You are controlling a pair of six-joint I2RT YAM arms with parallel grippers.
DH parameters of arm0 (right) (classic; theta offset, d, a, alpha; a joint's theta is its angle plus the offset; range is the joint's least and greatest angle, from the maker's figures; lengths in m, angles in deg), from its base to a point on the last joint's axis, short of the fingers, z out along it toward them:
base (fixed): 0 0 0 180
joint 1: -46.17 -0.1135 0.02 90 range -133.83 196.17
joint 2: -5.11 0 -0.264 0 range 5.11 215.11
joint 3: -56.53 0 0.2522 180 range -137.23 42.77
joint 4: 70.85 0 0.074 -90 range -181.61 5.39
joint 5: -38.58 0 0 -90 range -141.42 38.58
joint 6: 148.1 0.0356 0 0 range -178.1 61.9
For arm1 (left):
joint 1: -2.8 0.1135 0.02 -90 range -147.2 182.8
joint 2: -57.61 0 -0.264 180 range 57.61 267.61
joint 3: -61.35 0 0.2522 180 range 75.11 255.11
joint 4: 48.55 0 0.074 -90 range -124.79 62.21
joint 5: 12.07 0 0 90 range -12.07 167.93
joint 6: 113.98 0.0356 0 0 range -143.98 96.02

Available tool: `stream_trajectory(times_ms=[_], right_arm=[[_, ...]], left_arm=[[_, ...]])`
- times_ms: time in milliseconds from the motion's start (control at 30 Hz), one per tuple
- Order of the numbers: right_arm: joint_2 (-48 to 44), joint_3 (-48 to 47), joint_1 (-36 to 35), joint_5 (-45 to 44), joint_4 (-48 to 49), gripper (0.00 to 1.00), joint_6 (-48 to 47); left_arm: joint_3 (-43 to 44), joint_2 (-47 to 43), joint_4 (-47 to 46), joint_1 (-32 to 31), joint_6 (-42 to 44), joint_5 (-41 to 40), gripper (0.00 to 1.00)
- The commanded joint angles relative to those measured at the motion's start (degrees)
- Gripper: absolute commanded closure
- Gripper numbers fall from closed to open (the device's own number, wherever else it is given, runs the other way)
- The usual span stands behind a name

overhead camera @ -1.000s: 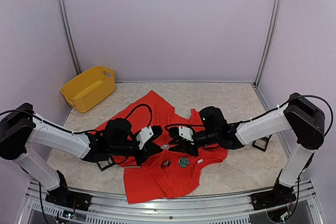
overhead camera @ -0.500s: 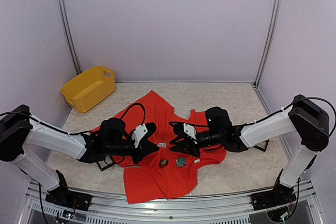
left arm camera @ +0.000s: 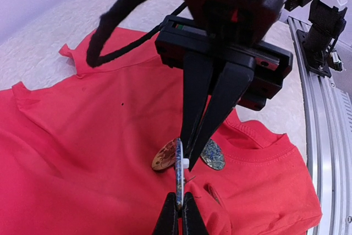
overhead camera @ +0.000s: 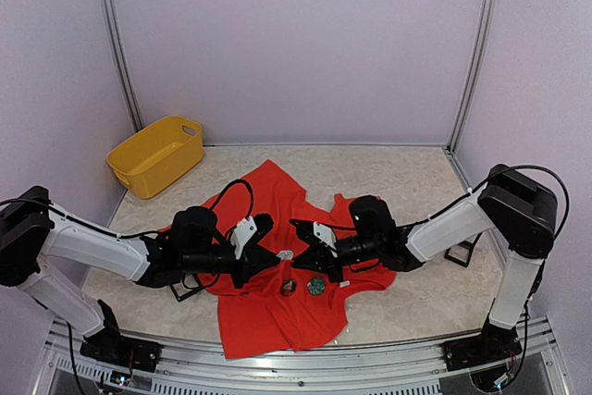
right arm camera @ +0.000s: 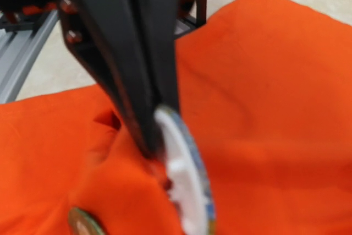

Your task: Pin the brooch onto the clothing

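The brooch [left arm camera: 178, 163] is round and stands on its edge, held up just above the red shirt [left arm camera: 82, 136], near the collar. It is between the two hands, over the middle of the shirt. In the right wrist view its back is white with a blue rim [right arm camera: 184, 180], and a raised fold of the cloth comes up against it.

The left hand [left arm camera: 179, 205] is clamped on the lower edge of the brooch, and its two black fingers are pressed tight on the thin rim. The right hand [left arm camera: 190, 155] comes from the opposite side. Its fingers are together, and the tips touch a small white part on the side of the brooch. I cannot tell whether they really pinch this part.

Two other round pieces lie flat on the shirt just beside the brooch, a brown one [left arm camera: 164, 158] and a blue-green one [left arm camera: 212, 155]. They are close to each other but apart.

The shirt lies wrinkled on the pale bench [overhead camera: 416, 182], with both arms stretched low over it. A yellow basket [overhead camera: 155, 156] stands well apart, at the far left corner of the bench.
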Motion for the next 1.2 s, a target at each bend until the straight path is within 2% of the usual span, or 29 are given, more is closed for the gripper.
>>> stream_trajectory(times_ms=[0, 300, 333, 400, 467, 567, 667, 767, 1167], right_arm=[[2.61, -2.38, -0.39, -0.6, -0.69, 1.0, 2.22], [2.97, -3.39, 0.07, -1.03, -2.41, 1.0, 2.85], [2.5, -3.25, 0.2, -0.84, -2.85, 0.98, 2.68], [0.59, -2.38, 0.53, -0.03, -3.26, 0.82, 2.09], [-1.27, -1.54, 0.53, 0.3, -3.15, 0.72, 1.5], [-3.52, -0.28, 0.47, -0.07, -1.08, 0.63, 3.08], [-3.83, 1.3, 0.24, -0.35, 5.56, 0.57, 7.27], [-2.17, 1.3, -0.5, -0.28, 11.64, 0.54, 11.11], [3.02, -0.88, -2.08, -2.26, 14.15, 0.54, 12.44]], left_arm=[[-0.97, -2.02, -3.25, 0.65, -0.74, 3.27, 1.0], [-1.6, -1.95, -4.16, 1.2, -0.99, 4.04, 1.0], [-1.62, -2.02, -4.04, 1.2, -0.88, 3.87, 1.0], [-1.63, -2.2, -3.76, 1.2, -0.64, 3.52, 1.0], [-1.6, -2.22, -3.59, 1.2, -0.38, 3.23, 1.0], [-1.58, -1.98, -3.21, 1.2, -0.15, 2.96, 1.0], [-1.42, -1.79, -3.05, 1.2, -0.23, 3.15, 1.0], [-1.42, -2.02, -3.08, 1.2, -0.23, 3.12, 1.0], [-1.17, -1.83, -2.82, 1.23, -0.05, 3.24, 1.0]])
